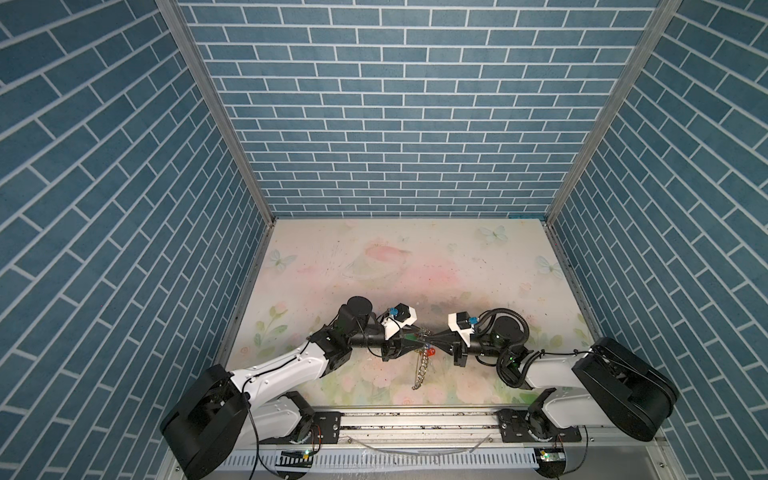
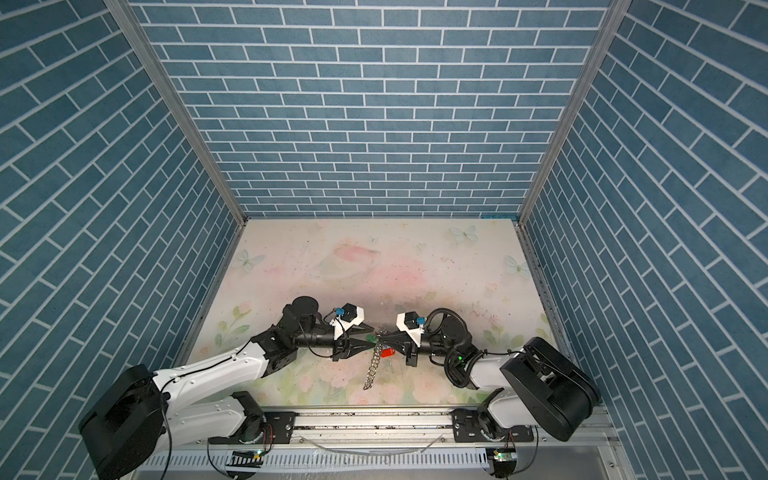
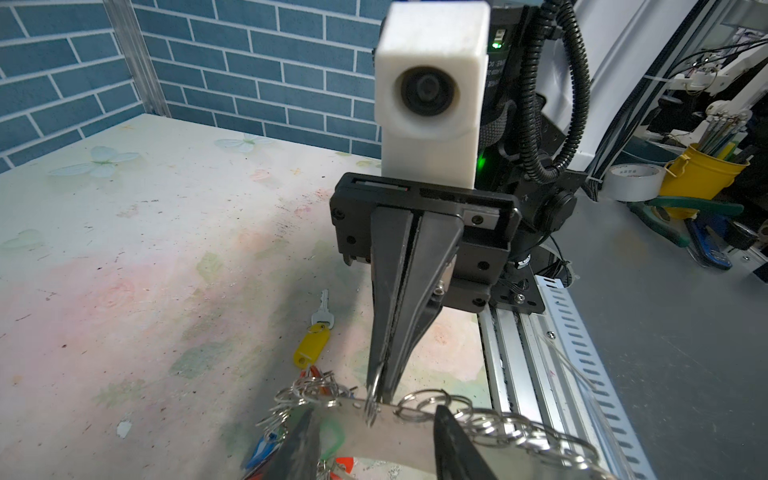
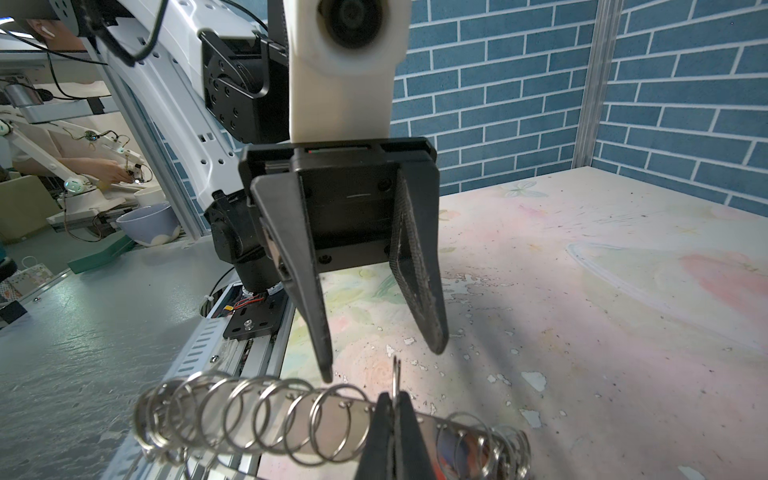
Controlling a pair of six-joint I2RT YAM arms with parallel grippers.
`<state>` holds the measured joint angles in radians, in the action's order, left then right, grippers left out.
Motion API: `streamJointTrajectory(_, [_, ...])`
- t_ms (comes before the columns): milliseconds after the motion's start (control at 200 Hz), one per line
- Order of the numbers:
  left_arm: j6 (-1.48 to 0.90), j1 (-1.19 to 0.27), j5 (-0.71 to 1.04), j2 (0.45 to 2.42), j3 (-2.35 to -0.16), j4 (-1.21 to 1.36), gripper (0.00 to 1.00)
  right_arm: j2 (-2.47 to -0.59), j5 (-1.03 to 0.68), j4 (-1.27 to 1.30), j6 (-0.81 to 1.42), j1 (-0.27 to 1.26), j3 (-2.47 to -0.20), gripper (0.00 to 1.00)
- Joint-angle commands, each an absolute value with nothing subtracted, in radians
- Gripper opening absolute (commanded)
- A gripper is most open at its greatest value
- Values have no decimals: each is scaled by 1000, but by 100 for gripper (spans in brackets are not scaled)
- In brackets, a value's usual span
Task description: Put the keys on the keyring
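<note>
Left wrist | right tool (image 3: 380,385) clamps keyring (image 3: 399,436) | left tool (image 3: 374,411) half-open, gripping nothing

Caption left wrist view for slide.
Right gripper pinches a silver wire ring on the grey keyring plate; yellow-tagged key on table.

Left end effector (image 4: 384,362) parted; right end effector (image 3: 377,390) clamped
</note>
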<state>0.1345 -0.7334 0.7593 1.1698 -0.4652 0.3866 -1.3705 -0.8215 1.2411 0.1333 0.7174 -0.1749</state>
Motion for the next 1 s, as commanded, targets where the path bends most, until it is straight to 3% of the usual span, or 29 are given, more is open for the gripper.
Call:
streamJointTrajectory(0, [169, -736, 707, 1147, -468, 337, 41, -1346, -818, 1268, 121, 719, -198, 0])
streamJointTrajectory(285, [167, -736, 687, 1161, -471, 362, 29, -1348, -845, 1298, 126, 719, -194, 0])
streamJointTrajectory(705, [134, -736, 793, 1203, -476, 428, 25, -1388, -865, 1360, 150, 721, -198, 0])
streamJointTrajectory(995, [126, -736, 808, 1235, -494, 431, 11, -1411, -879, 1397, 166, 724, -202, 0])
